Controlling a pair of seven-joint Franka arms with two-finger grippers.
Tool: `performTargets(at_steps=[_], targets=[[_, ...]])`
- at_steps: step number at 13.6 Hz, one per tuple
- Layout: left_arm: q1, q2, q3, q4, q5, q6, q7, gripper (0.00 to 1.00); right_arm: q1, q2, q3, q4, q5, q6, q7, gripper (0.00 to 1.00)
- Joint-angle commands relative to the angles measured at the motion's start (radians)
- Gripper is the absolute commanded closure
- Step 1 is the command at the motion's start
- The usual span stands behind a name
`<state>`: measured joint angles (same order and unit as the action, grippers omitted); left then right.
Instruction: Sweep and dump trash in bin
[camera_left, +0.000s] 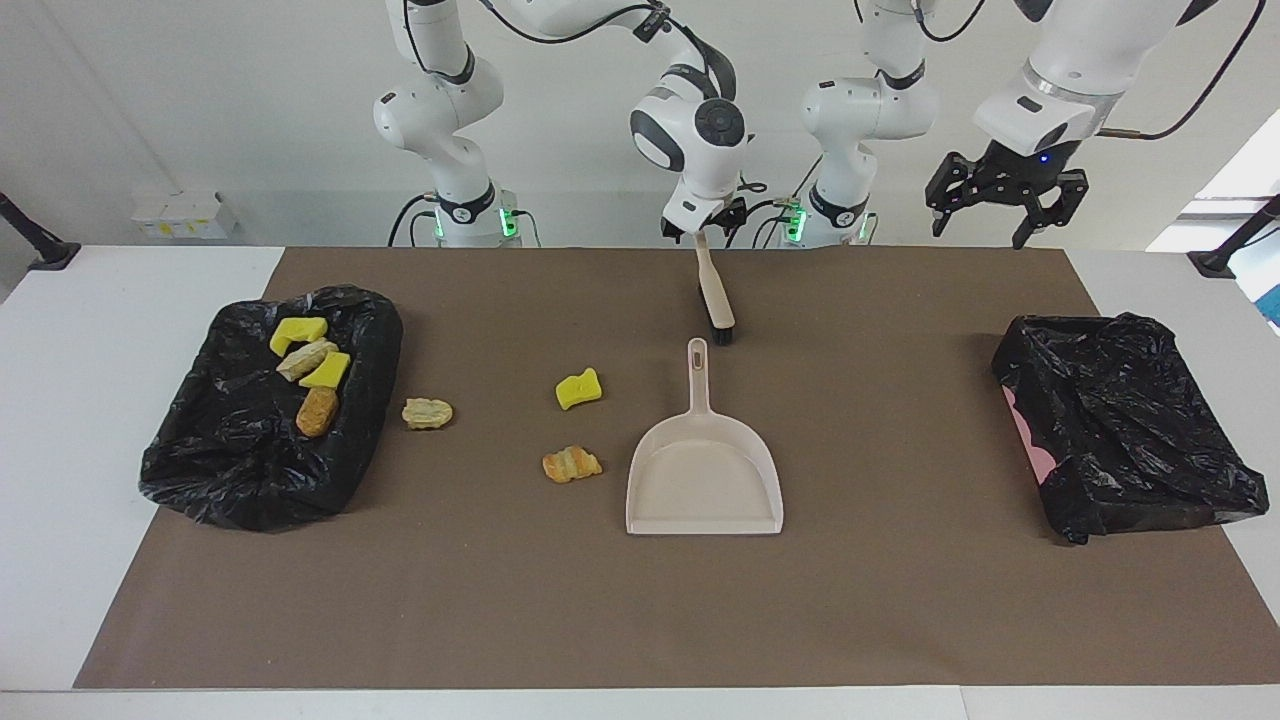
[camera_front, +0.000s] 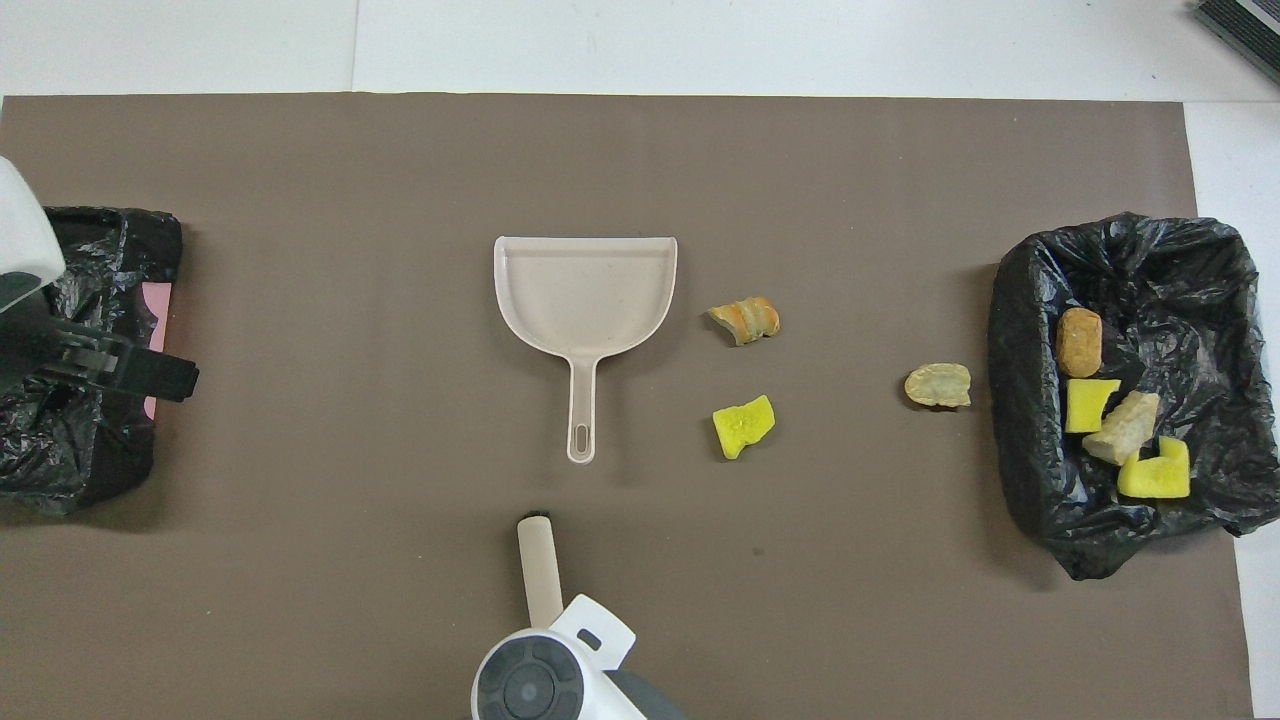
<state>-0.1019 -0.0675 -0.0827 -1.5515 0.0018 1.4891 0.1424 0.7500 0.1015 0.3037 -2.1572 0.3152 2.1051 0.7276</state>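
Observation:
Three scraps of trash lie on the brown mat: a yellow sponge piece (camera_left: 578, 389) (camera_front: 742, 426), an orange-brown lump (camera_left: 571, 464) (camera_front: 745, 320) and a tan lump (camera_left: 427, 413) (camera_front: 938, 385). Several more scraps (camera_left: 310, 370) (camera_front: 1125, 428) lie in the black-bagged bin (camera_left: 230, 450) (camera_front: 1180, 260) at the right arm's end. The empty beige dustpan (camera_left: 705, 470) (camera_front: 585, 300) lies flat mid-table. My right gripper (camera_left: 700, 228) (camera_front: 545, 620) is open near the beige brush (camera_left: 713, 290) (camera_front: 538, 570), bristles down by the dustpan's handle. My left gripper (camera_left: 985, 225) (camera_front: 170, 378) is open and moving.
A second bin lined with a black bag (camera_left: 1130, 430) (camera_front: 60, 450), with pink showing at its side, stands at the left arm's end, below the left gripper. The brown mat (camera_left: 640, 620) covers most of the white table.

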Motion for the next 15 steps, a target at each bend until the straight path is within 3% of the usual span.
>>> performTargets(at_steps=[1,3,6,9,11,13,15], targets=[[-0.082,-0.011,0.009,-0.079,-0.011,0.104,-0.006,0.00,0.048,-0.043,-0.003,-0.093,0.027,0.096,0.036,0.03],[-0.137,0.008,0.009,-0.126,-0.011,0.172,-0.065,0.00,0.046,-0.029,-0.005,-0.092,0.027,0.108,0.046,0.19],[-0.229,0.012,0.009,-0.260,-0.011,0.382,-0.234,0.00,0.046,-0.016,-0.005,-0.089,0.025,0.174,0.047,0.42],[-0.320,0.095,0.009,-0.295,-0.009,0.474,-0.369,0.00,0.043,-0.005,-0.008,-0.076,0.009,0.182,0.047,0.63],[-0.372,0.138,0.011,-0.309,-0.003,0.511,-0.420,0.00,0.042,-0.005,-0.008,-0.076,0.007,0.194,0.042,1.00],[-0.403,0.164,0.009,-0.318,-0.002,0.529,-0.457,0.00,0.039,-0.005,-0.009,-0.075,0.005,0.184,0.039,1.00],[-0.456,0.233,0.009,-0.344,-0.003,0.649,-0.553,0.00,0.014,-0.017,-0.014,-0.075,0.005,0.147,0.047,1.00]])
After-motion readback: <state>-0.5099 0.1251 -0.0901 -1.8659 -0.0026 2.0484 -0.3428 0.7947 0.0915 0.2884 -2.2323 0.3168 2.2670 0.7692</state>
